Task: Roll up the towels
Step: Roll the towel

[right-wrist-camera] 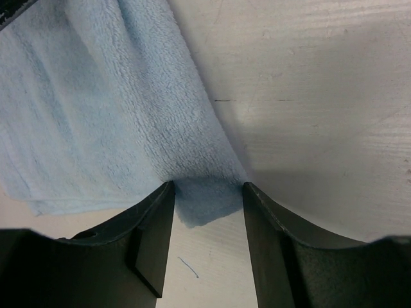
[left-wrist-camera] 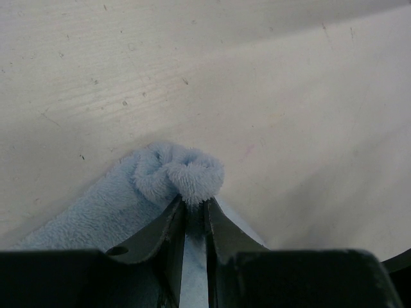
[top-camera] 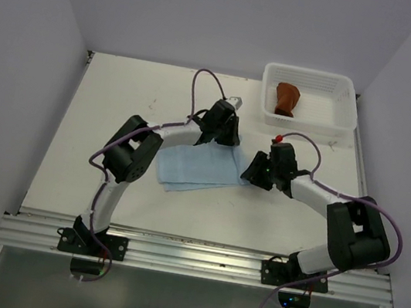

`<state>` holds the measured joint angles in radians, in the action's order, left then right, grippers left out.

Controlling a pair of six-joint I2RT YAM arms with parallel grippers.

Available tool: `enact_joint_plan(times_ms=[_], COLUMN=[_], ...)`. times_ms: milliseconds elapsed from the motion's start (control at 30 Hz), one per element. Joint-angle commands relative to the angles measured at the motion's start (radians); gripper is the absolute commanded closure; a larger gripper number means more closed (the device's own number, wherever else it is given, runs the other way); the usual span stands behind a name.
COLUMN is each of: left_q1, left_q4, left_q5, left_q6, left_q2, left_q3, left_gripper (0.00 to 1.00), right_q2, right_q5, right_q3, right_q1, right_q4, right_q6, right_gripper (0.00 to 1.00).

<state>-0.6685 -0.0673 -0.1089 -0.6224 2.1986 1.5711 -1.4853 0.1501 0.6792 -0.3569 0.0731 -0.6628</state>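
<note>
Now the left gripper (left-wrist-camera: 196, 205) is pinching the far-right corner of the blue towel (top-camera: 191, 169); the right gripper (right-wrist-camera: 207, 187) is gaping astride its near-right corner. The towel is lying flat at centre, its long axis running left from both.

Basket (top-camera: 304, 123) blocks far right; towel (top-camera: 195, 170) covers centre; left table (top-camera: 111, 108) open.

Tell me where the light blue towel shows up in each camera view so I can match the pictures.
Top external: light blue towel lies flat mid-table, between the two arms' jaws.
Left wrist: lower left, its bunched corner pinched in the shut left jaws.
Right wrist: upper left, one corner lying between the open right jaws.
Shared landmark: the pale table under the towel, seen in all three.
</note>
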Motion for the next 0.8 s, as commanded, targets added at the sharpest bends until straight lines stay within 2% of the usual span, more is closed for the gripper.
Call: enact_joint_plan(times_ms=[0,400,767], left_q1=[0.014,0.026,0.029], left_q4=[0.044,0.049,0.050], left_q5=[0.000,0.008,0.005], left_q6=[0.038,0.038,0.043], left_q2=[-0.040,-0.039,-0.040], left_q3=[-0.014,-0.029,-0.045], left_gripper=[0.80,0.80,0.80], right_q2=[-0.007,0.085,-0.029], right_q5=[0.009,0.013,0.005], right_q3=[0.005,0.057,0.115], right_q1=[0.003,0.004,0.009], right_q4=[-0.044,0.016,-0.025], right_q6=[0.020,0.081,0.091], right_gripper=[0.49,0.38,0.42])
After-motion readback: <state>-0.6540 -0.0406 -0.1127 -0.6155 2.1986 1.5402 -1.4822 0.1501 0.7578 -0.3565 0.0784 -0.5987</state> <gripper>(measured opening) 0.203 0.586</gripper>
